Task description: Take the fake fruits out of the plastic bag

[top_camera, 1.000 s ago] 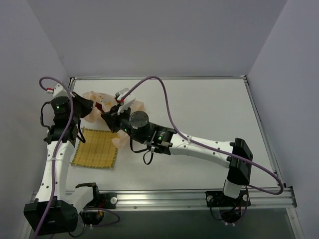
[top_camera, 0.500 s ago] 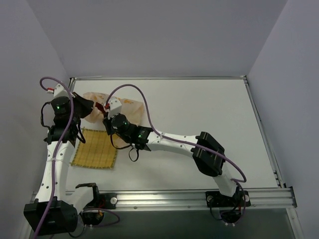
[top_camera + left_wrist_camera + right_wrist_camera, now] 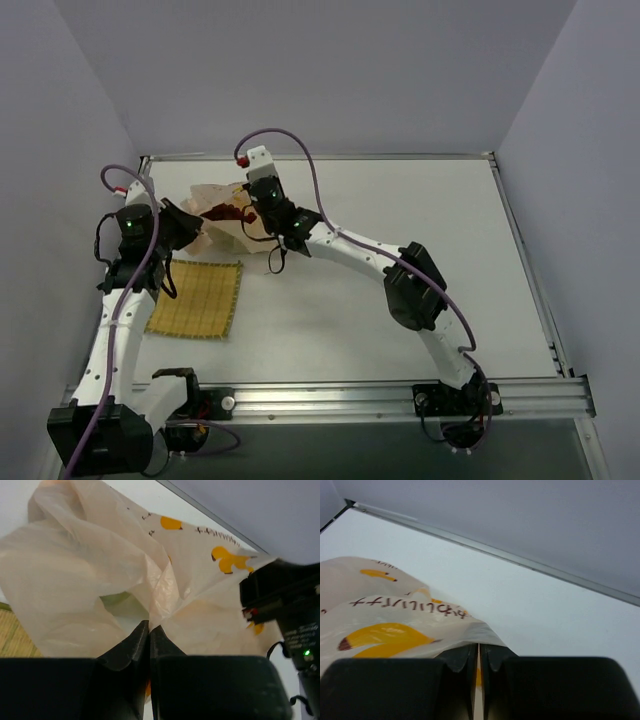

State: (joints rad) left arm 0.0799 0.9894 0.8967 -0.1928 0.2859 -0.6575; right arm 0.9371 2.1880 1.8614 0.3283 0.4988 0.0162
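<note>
The peach plastic bag [image 3: 222, 222] printed with yellow bananas lies at the back left of the table. It is held up between both grippers. My left gripper [image 3: 190, 228] is shut on a fold of the bag [image 3: 90, 575], its fingertips [image 3: 141, 632] pressed together on the film. My right gripper [image 3: 248, 204] is shut on the bag's far edge [image 3: 395, 615]. The dark red-purple grapes [image 3: 228, 211] show at the bag's mouth between the grippers. A pale green shape [image 3: 117, 599] shows through the film; I cannot tell which fruit it is.
The yellow woven mat [image 3: 195, 298] lies flat in front of the bag, under the left arm; a corner shows in the left wrist view [image 3: 12, 635]. The table's back rail [image 3: 520, 560] runs close behind the bag. The right arm [image 3: 350, 250] stretches across the table's middle.
My right gripper has swung from the bag's near side to its far side and moved lower. My left gripper has shifted a little right and nearer. The bag has opened and the grapes show more.
</note>
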